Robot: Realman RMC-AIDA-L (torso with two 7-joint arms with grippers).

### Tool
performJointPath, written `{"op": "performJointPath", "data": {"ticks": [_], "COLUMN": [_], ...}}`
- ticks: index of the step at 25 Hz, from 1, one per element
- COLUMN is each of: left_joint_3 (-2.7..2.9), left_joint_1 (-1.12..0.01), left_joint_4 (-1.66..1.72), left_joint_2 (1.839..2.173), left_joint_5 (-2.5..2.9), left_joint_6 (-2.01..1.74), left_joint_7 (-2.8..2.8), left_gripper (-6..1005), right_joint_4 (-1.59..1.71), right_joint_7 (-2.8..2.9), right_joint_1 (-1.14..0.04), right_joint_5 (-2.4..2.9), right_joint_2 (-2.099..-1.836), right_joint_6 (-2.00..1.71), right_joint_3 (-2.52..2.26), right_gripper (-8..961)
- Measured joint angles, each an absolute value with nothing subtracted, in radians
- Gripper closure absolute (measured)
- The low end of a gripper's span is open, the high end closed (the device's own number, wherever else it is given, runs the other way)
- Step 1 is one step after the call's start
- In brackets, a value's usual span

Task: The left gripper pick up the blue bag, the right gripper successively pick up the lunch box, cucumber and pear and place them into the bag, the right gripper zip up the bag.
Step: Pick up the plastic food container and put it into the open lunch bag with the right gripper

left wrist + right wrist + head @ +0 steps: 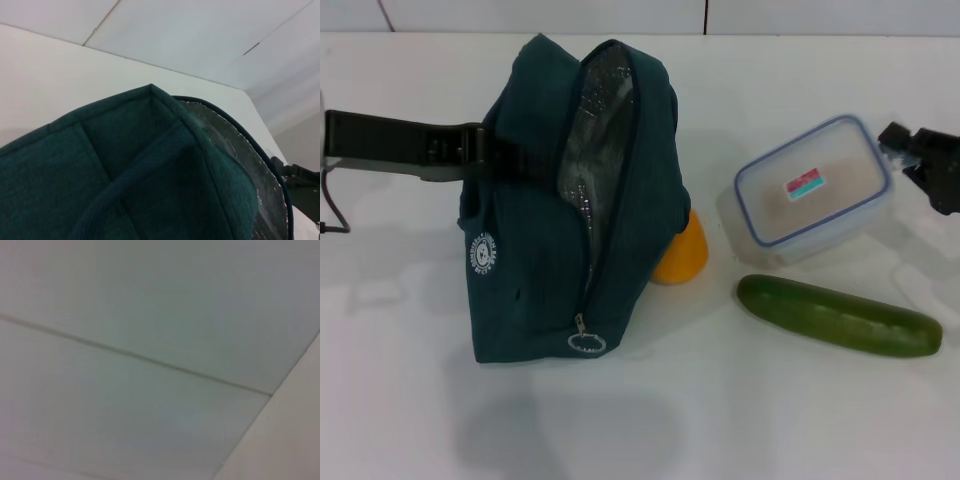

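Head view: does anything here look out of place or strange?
Nothing is spilled or damaged. One thing stands out: the pear sits partly hidden against the blue bag, which stands unzipped, held by the left gripper. The lunch box lies askew, with the right gripper at its corner.

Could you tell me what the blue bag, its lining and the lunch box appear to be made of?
The blue bag looks like matte woven fabric, with visible weave and soft folds. Its lining seems to be crinkled silver foil that glints. The lunch box appears to be clear, glossy plastic with a blue-rimmed lid.
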State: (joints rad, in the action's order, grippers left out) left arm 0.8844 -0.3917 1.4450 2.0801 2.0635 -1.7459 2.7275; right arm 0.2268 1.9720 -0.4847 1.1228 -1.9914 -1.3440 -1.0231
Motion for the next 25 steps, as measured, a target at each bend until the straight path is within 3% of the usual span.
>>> {"op": "performJointPath", "data": {"ticks": [12,25], "left_joint_3": [0.878,0.87], "left_joint_1": [-0.39,-0.405], "left_joint_4": [1.445,1.431], "left_joint_2": [2.085,2.083], "left_joint_5": [2.059,2.043], "left_joint_6": [-1.746,-1.746], "left_joint_7": [2.714,2.712], "left_gripper": [960,959], "right_joint_4": [0.155,0.126], "right_joint_7": [2.028,2.113], "right_joint_1": [-0.453,-0.479], "right_joint_5": [0.975,0.81], "right_joint_2": [-1.991,-2.026], "right_joint_6": [-1.431,-1.599], "right_joint_3": [-0.991,-0.988], "right_gripper": [844,837]}}
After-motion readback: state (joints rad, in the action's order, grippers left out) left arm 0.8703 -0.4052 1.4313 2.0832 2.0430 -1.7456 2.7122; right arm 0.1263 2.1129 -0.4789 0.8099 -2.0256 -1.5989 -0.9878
